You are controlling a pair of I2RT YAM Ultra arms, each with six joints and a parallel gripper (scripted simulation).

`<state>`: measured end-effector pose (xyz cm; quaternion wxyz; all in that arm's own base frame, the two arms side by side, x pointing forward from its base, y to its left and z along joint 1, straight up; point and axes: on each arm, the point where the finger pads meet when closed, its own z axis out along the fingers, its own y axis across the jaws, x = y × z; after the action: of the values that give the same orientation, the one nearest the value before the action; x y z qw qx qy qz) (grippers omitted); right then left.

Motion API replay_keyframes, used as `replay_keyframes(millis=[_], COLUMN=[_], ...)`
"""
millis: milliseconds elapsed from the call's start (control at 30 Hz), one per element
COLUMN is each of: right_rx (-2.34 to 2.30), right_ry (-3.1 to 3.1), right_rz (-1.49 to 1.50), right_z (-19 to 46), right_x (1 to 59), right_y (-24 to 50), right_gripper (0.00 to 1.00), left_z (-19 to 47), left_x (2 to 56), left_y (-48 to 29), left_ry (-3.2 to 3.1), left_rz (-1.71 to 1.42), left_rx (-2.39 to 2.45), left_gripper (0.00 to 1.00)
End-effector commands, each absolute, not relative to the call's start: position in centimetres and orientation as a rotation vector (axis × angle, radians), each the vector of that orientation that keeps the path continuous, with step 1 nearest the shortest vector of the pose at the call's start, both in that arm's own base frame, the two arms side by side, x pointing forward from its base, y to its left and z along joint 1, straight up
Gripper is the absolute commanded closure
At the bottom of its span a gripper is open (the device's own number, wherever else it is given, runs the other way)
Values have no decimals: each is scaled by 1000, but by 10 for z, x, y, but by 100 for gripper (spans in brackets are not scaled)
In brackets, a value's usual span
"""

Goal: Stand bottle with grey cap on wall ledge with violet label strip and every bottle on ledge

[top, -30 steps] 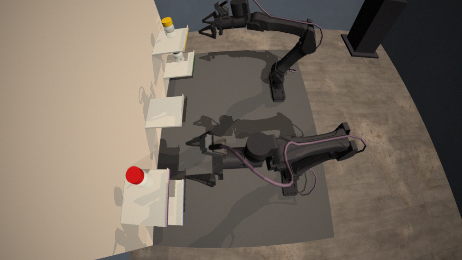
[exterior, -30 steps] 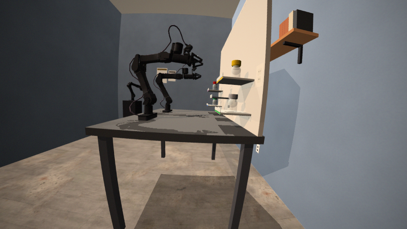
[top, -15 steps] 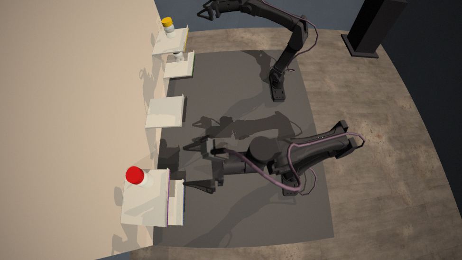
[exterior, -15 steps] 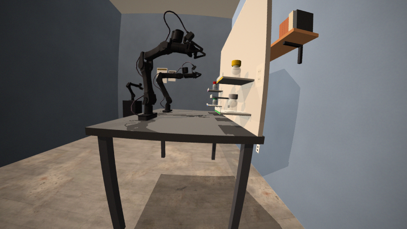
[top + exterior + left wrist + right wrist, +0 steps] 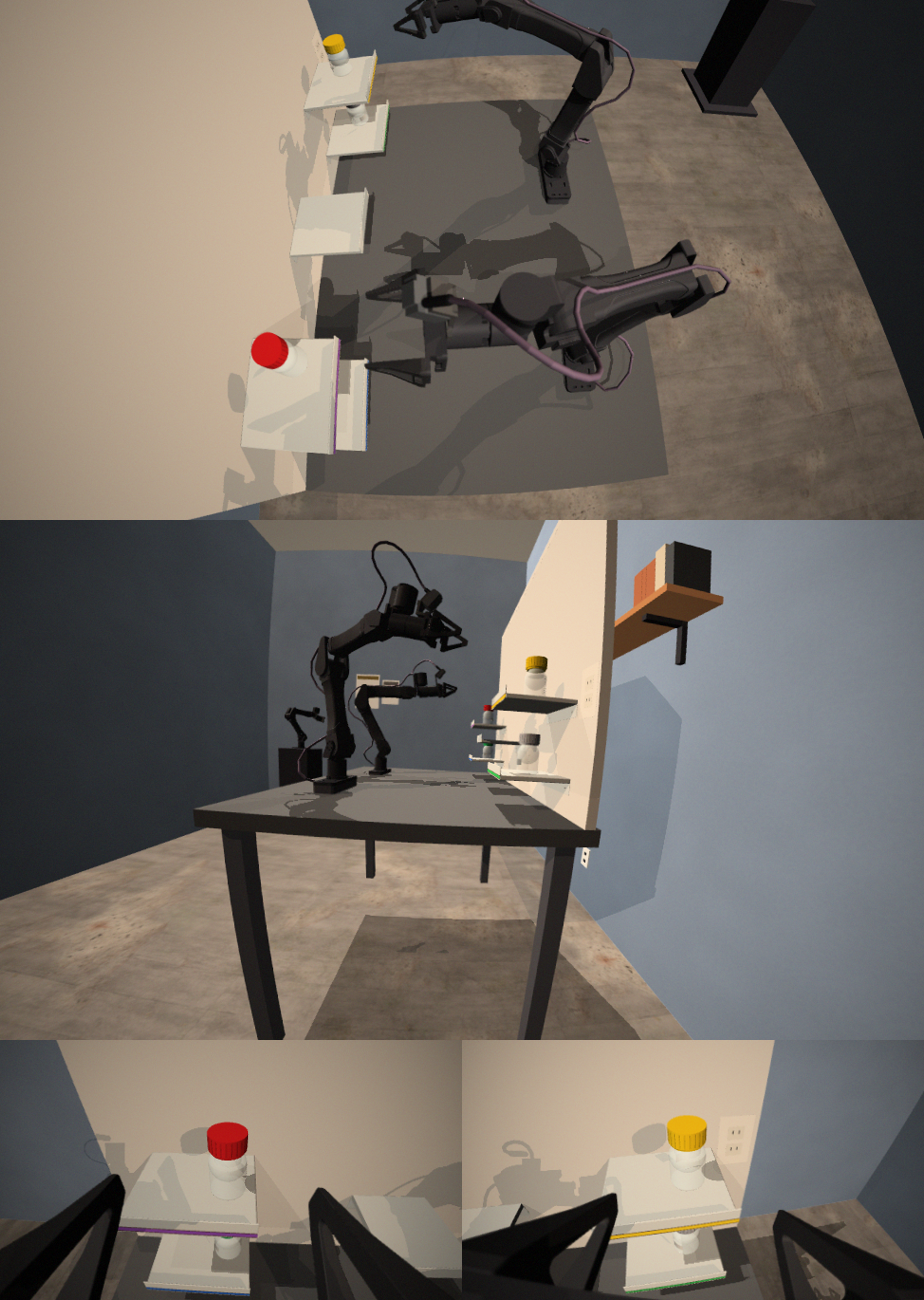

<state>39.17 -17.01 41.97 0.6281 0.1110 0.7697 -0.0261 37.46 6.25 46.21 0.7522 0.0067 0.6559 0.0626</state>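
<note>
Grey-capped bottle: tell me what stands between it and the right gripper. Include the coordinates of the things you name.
The yellow-strip ledge (image 5: 341,90) (image 5: 536,704) (image 5: 662,1197), bearing the yellow-capped bottle (image 5: 337,56) (image 5: 535,677) (image 5: 687,1156), stands in the way, above the grey-capped bottle (image 5: 357,115) (image 5: 527,759) (image 5: 686,1243) and below the raised right gripper (image 5: 409,29) (image 5: 456,642) (image 5: 697,1211).

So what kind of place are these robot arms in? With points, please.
Probably a robot lab or test room: two black arms (image 5: 571,103) (image 5: 336,707) are mounted on a table (image 5: 400,830), facing a tan board (image 5: 161,194) (image 5: 559,617) with ledges of capped bottles, and a smaller arm (image 5: 298,725) stands on a pedestal behind.

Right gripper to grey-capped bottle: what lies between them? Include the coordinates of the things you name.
In the right wrist view, the yellow-strip ledge (image 5: 628,1203) with its yellow-capped bottle (image 5: 687,1168) (image 5: 536,677) lies between the open right gripper (image 5: 697,1211) (image 5: 466,642) and the grey-capped bottle (image 5: 685,1241) (image 5: 528,757) below.
</note>
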Motion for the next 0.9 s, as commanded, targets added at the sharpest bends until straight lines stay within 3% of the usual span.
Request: replay_keyframes(millis=[0, 233, 433, 867], right_rx=[230, 235, 198, 202], right_ry=[1741, 1742, 1659, 1668], right_rz=[-66, -61, -94, -90], right_z=[437, 435, 436, 322], right_x=[390, 389, 390, 393], right_y=[-167, -166, -167, -169], right_gripper=[0, 0, 0, 0], left_z=[475, 453, 384, 293], left_x=[368, 366, 369, 373], left_y=[60, 59, 60, 61], left_ry=[1367, 1306, 1320, 1390], left_rz=[142, 153, 150, 139], left_rx=[34, 42, 40, 31], left_gripper=[0, 0, 0, 0])
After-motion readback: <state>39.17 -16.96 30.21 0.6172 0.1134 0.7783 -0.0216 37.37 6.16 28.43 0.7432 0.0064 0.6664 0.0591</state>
